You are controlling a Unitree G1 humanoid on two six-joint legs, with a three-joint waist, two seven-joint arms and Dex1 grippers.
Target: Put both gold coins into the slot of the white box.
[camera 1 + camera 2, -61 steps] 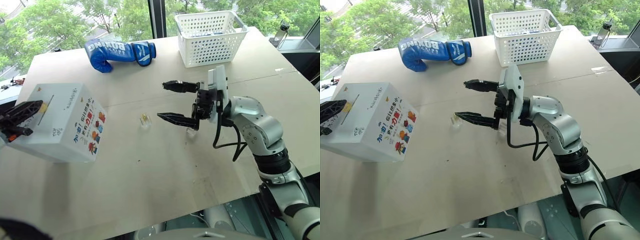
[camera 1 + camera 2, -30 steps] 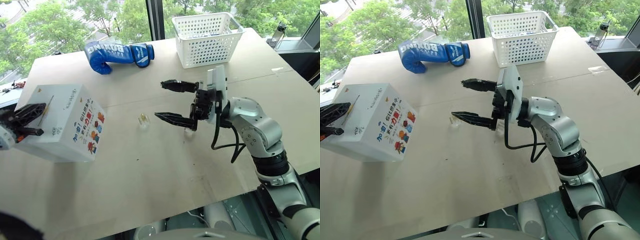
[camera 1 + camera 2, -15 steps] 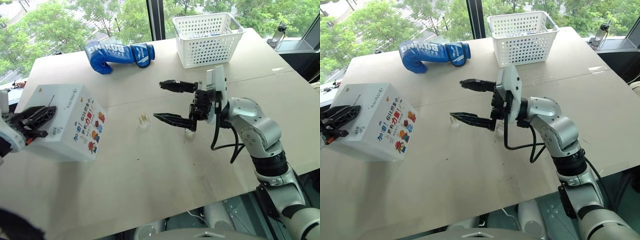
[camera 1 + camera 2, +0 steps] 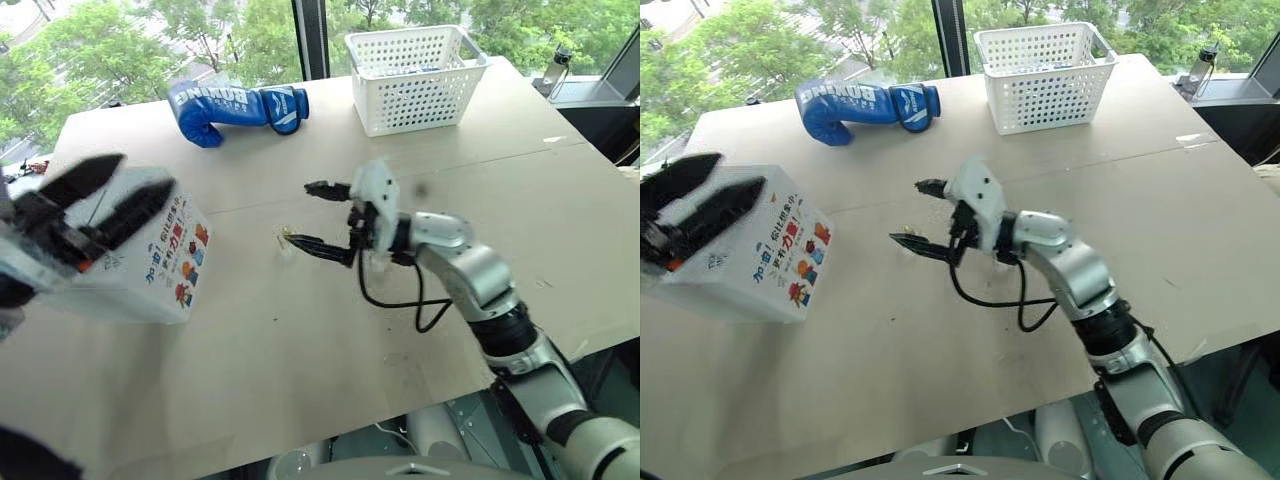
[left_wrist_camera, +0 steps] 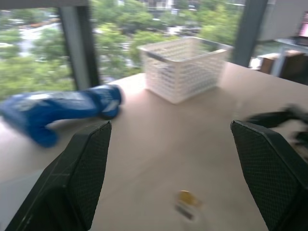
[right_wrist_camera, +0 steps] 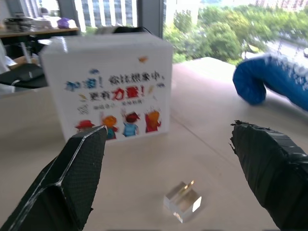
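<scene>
Trees and window glass back a broad tan table (image 4: 300,340) that runs almost to every edge of the left eye view.

In that view the left end effector (image 4: 105,205), at the left edge over the white box (image 4: 150,265), now stands with its fingers spread wide and nothing between them; a second ago it sat pinched shut at the slot on the box top. The slot itself shows as a thin dark line between the blurred fingers. My reading is that the first gold coin has gone in and the arm is pulling clear. The right end effector (image 4: 312,216) has dropped and slid left since then, fingers fully apart and empty, its lower tip now just beside the remaining gold coin (image 4: 289,238) at picture centre.

The right eye view gives the same layout. Open table lies all round the coin; a blue boxing glove (image 4: 855,103) and a white basket (image 4: 1045,75) sit well apart along the top edge, so the approach is unobstructed. The box stands close to the table's left edge.

From the left wrist view, the coin (image 5: 186,197) lies low in the picture on bare table between the two wide fingers, with the other arm blurred at the right.

From the right wrist view, the coin rides on a small clear block (image 6: 183,202) low in the middle, between the open fingers, with the box's sticker side at upper left and free table between the two.
</scene>
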